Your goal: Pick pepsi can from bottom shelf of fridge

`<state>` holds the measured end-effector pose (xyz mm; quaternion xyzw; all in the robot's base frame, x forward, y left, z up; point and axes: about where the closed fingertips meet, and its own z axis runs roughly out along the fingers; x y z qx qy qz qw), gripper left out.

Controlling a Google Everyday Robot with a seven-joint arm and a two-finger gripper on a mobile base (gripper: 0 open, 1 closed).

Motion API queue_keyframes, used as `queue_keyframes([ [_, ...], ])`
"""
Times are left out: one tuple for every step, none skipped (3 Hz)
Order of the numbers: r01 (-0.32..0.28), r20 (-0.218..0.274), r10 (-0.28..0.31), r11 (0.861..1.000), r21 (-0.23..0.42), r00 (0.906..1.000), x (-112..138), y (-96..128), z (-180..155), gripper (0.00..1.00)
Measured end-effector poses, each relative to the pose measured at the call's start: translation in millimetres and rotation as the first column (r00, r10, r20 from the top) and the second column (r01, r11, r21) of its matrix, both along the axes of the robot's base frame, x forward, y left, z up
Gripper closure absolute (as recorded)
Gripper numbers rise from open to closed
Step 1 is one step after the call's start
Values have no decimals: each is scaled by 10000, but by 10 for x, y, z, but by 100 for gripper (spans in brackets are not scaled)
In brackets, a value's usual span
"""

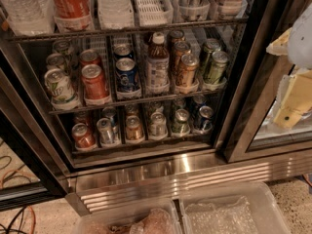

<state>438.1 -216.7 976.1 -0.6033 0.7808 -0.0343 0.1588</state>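
The fridge (242, 101) stands open in front of me, with black door frames and a ribbed steel base (195, 178). The bottom shelf (146, 144) holds lanes of small cans in clear trays. The pepsi can (204, 118), dark blue with a silver top, stands at the front of the far right lane, with another dark can behind it. My gripper (291, 84), white and pale yellow, hangs at the right edge of the view, outside the fridge, well right of and above the pepsi can, and holds nothing that I can see.
The shelf above holds taller cans, a brighter blue can (126, 75) and a bottle (157, 65). Two clear plastic bins (229, 212) sit on the floor in front of the base. Cables (17, 217) lie on the floor at left.
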Motion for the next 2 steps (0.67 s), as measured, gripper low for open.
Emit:
queue_keyframes([
  [71, 86, -72, 10000, 21, 9999, 13, -9, -37, 0],
  [220, -157, -221, 9997, -57, 9996, 11, -102, -367, 0],
])
